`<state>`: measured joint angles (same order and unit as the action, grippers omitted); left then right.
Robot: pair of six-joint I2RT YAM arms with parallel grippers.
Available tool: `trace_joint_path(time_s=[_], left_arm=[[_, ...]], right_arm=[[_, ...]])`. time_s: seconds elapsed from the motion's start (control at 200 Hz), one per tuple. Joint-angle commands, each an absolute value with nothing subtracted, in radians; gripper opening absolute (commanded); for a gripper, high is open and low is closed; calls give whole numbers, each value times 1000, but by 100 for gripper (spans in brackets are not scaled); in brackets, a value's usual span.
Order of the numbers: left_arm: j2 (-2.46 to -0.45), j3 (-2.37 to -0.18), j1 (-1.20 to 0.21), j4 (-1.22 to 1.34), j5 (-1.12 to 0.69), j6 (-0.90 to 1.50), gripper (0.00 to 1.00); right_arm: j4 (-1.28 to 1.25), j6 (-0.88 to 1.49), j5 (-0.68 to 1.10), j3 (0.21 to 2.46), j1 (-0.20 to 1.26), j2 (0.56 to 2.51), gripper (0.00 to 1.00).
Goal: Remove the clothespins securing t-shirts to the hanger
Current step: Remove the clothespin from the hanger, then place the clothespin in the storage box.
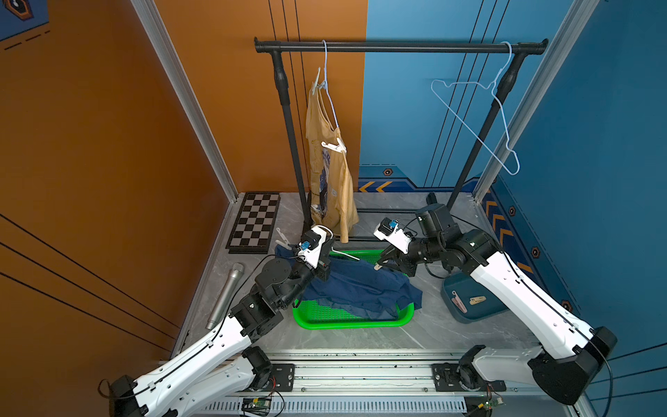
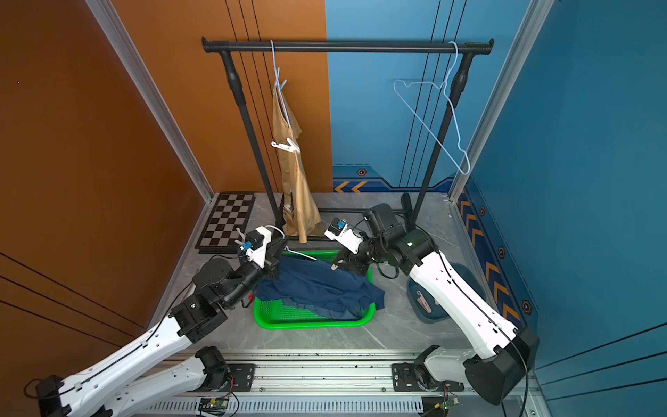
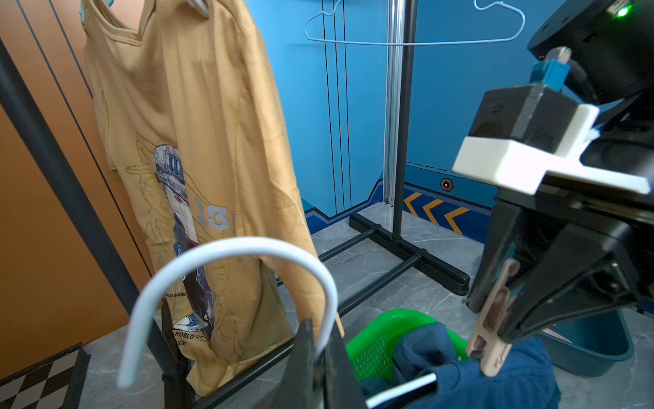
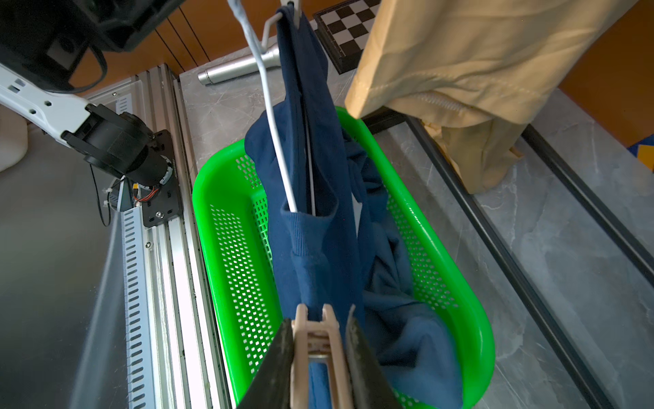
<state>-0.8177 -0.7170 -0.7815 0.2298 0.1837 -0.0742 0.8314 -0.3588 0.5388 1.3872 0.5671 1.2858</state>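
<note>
Tee [image 1: 361,289] over basket [image 1: 346,324]; mic [image 1: 225,296], chessbd [image 1: 254,222] near.

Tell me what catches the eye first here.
The mustard t-shirt hangs from the black rack at the back. In front, a navy t-shirt spills over the green basket, where the right hand pinches a cream clothespin on it and the left hand grips its white hanger.

The only readable print stands on the mustard-yellow t-shirt [image 3: 212,106], hanging beyond the left gripper [image 3: 318,347] in the left wrist view: a pale grey number "13" beside the cartoon figure [image 3: 177,198] in a cap. Lower, near the hem and nearest that gripper, white capitals read "HOSLO HC", then break off, with "ICE" beneath; a smaller line above them is too blurred to read
</note>
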Motion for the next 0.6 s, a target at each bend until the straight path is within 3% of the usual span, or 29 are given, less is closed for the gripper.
trace_joint_path(time_s=[0.0,0.596], left_arm=[[-813,-709,-781,270,210,-78,0],[-847,-719,-778,281,198,-76,0]], right_arm=[[866,-371,542,1391,534,1229,25],[903,-436,426,1277,295,1137,26]])
